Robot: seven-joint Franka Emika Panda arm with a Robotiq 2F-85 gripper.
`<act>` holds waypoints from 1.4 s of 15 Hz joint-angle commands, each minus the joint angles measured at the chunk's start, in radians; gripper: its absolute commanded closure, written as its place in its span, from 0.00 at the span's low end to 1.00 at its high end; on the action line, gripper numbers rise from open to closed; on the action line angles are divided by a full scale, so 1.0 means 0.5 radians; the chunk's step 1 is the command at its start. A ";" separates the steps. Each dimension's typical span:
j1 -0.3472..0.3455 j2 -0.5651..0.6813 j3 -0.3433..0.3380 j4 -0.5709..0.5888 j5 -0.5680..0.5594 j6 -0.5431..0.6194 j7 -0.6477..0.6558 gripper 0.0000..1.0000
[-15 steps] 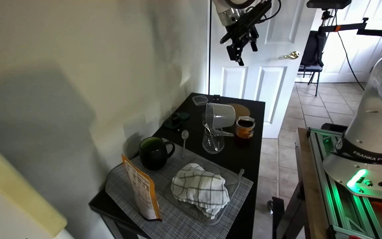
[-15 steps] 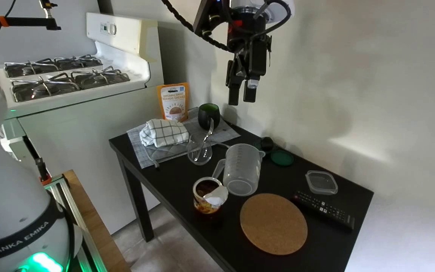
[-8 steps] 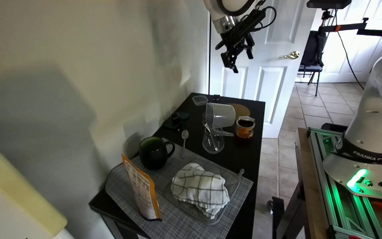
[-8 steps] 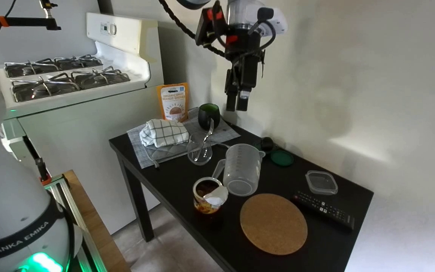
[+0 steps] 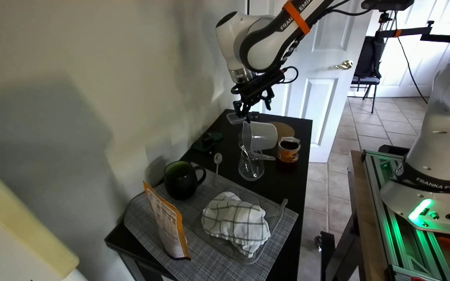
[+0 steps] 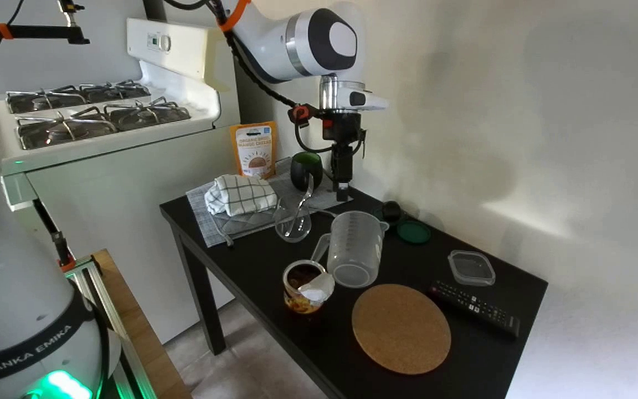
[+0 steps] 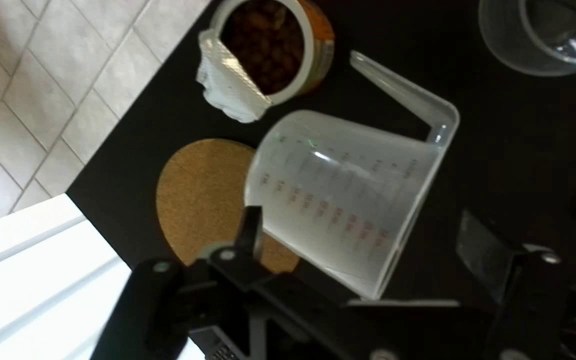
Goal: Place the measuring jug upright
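Tan disc (image 7: 199, 197) partly behind measuring jug (image 7: 343, 195)

Dim wall (image 5: 131, 78) with soft shadows, washed-out door (image 7: 33, 270) in wrist view

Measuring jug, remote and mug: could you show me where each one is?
Measuring jug (image 7: 340, 197): in the wrist view, on its marked side wall.
Remote (image 6: 475, 308): in an exterior view, on its button face.
Mug (image 5: 181, 183): in an exterior view, on its dark outer side.
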 commanded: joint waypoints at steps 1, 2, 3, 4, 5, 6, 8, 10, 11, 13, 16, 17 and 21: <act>0.094 0.063 -0.049 -0.026 -0.135 0.235 0.212 0.00; 0.110 0.099 -0.058 -0.008 -0.164 0.246 0.252 0.00; 0.124 0.120 -0.067 0.000 -0.194 0.262 0.290 0.00; 0.133 0.153 -0.081 0.015 -0.219 0.260 0.328 0.00; 0.142 0.181 -0.095 0.032 -0.242 0.247 0.363 0.00; 0.149 0.208 -0.109 0.048 -0.263 0.233 0.402 0.00; 0.163 0.270 -0.140 0.084 -0.302 0.213 0.476 0.00; 0.178 0.343 -0.168 0.144 -0.317 0.166 0.519 0.00; 0.188 0.380 -0.181 0.171 -0.324 0.139 0.540 0.00; 0.211 0.460 -0.206 0.237 -0.335 0.078 0.562 0.00; 0.251 0.614 -0.226 0.397 -0.298 -0.231 0.539 0.00; 0.257 0.662 -0.221 0.452 -0.277 -0.355 0.506 0.00; 0.290 0.798 -0.211 0.631 -0.285 -0.675 0.483 0.28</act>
